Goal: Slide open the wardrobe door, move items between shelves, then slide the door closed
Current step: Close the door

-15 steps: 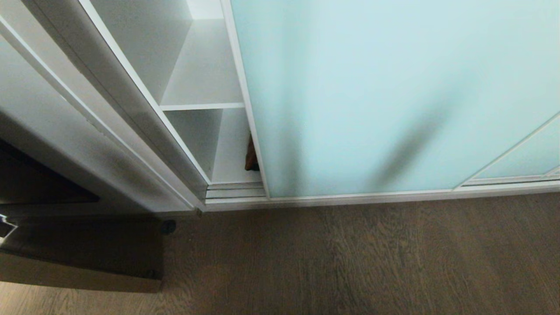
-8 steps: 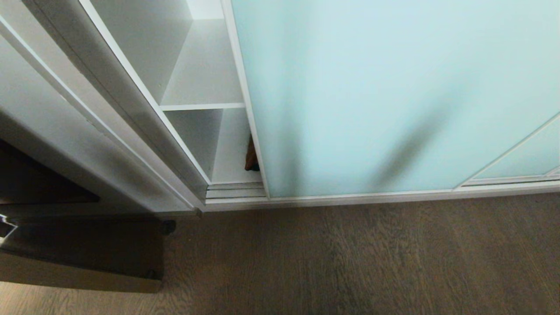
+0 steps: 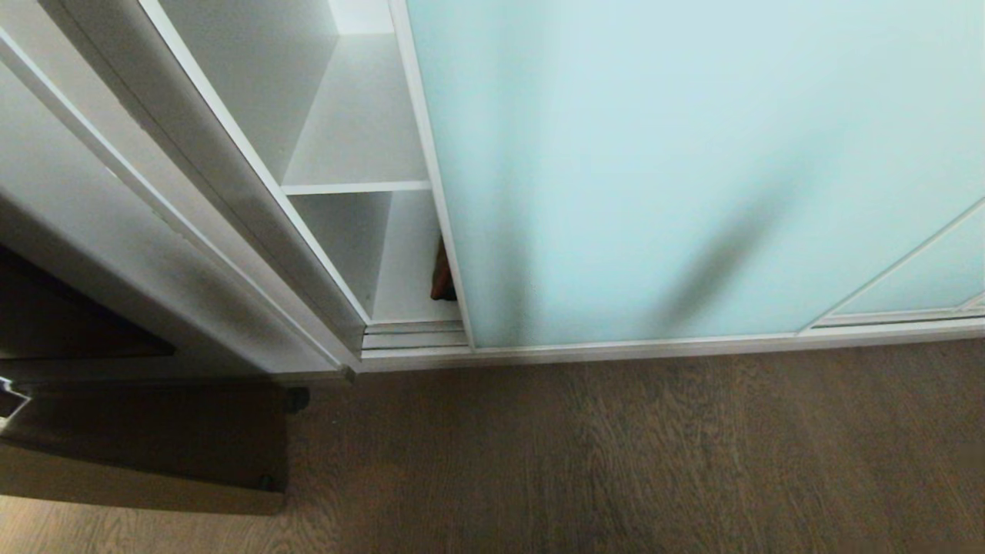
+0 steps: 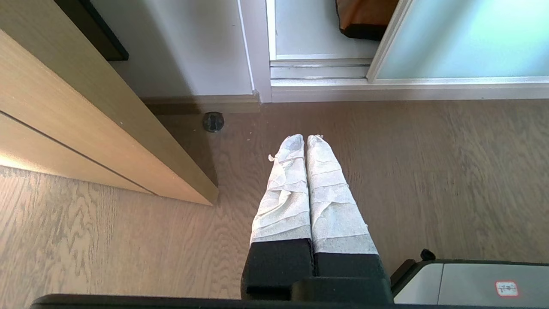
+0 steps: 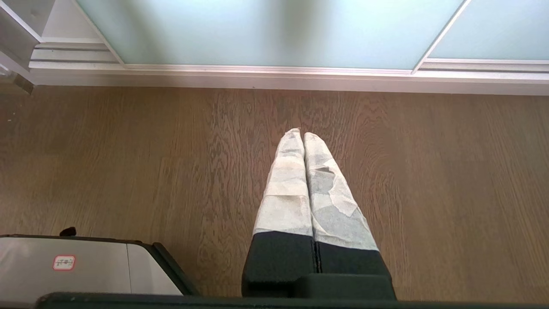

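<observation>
Frosted aqua glass fills most of the head view: the sliding wardrobe door (image 3: 692,169) covers nearly the whole front, its slim pale frame edge standing just right of a narrow open strip on the left. Through that strip two white shelves (image 3: 355,187) show, one thin front edge crossing the gap and the compartment floor below it. Tucked at the bottom, right against the door's edge, a sliver of the cushion (image 3: 442,278) peeks out, tan-orange with a dark rim; the rest is hidden behind the glass.

Neither arm appears in the head view. Down low, the left gripper (image 4: 306,138) hangs over the wooden floor (image 3: 616,462), pointing toward the wardrobe's bottom track, its two white-wrapped fingers pressed together with nothing between them. From here the cushion corner sits just inside the gap, above the track rails, and a light wood panel (image 4: 85,128) runs off to one side, with a small dark round stopper (image 4: 213,121) on the floor by the baseboard.

Over to the right gripper (image 5: 303,134): same pose, fingers pinched closed and empty, aimed at the door's lower rail, well short of it. Bare floor lies between both grippers and the track.
</observation>
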Motion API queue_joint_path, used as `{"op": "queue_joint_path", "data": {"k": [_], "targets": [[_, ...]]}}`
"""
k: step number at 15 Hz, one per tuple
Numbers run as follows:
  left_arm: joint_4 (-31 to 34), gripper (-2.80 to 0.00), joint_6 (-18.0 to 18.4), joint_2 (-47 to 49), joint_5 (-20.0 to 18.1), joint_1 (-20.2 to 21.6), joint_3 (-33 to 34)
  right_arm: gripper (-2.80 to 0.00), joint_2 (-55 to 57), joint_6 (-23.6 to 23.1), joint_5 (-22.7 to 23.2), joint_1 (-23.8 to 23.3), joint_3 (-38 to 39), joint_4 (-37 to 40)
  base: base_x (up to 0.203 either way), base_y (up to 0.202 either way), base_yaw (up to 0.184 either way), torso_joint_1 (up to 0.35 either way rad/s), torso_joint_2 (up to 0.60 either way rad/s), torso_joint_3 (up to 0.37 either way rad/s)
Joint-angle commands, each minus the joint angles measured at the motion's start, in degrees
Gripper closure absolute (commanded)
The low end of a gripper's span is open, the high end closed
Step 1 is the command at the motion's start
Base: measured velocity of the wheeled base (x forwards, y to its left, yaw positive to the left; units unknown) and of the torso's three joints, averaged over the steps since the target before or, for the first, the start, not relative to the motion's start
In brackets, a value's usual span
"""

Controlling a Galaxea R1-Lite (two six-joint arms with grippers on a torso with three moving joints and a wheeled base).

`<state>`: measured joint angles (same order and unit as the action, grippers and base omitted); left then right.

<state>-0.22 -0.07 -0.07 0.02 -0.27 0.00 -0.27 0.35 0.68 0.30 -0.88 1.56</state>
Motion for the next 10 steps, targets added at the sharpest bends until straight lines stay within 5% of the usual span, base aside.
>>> {"op": "queue_joint_path", "data": {"k": [1, 10], "targets": [[0.0, 0.00, 0.0, 0.0, 0.1, 0.0, 0.0, 0.00, 0.1, 0.0, 0.0, 0.0, 0.0, 0.0, 0.000, 0.000, 0.000, 0.000, 0.00, 0.000], [0.7, 0.00, 0.5, 0.1, 0.3, 0.0, -0.3, 0.00, 0.1, 0.0, 0.0, 0.0, 0.0, 0.0, 0.000, 0.000, 0.000, 0.000, 0.00, 0.000]]}}
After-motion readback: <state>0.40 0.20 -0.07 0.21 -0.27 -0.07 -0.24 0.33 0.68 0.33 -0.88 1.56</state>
